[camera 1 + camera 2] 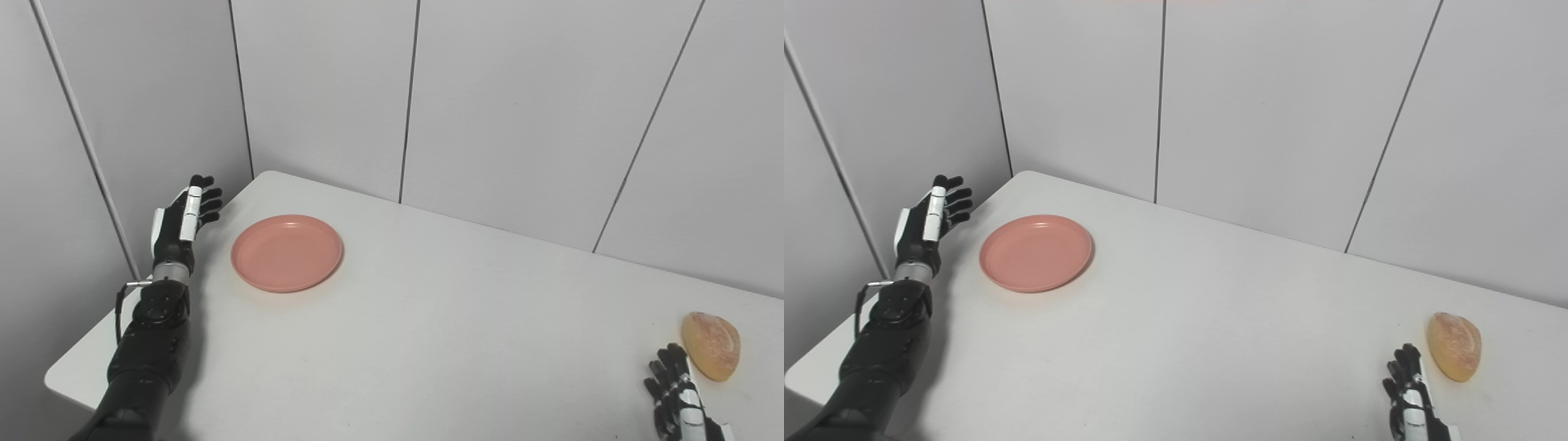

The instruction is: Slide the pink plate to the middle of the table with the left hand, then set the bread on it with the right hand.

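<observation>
Grey panelled walls with dark seams meeting in a corner behind a white desk point(429, 318), pink plate point(286, 252) near its far left corner, bread point(712, 353) at the right, left robot hand point(184, 220) spread beside the plate, right robot hand point(677, 395) spread, empty, just beside the bread.

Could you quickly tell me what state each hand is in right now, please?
Left hand: open, empty, beside the plate.
Right hand: open, empty, beside the bread.
</observation>
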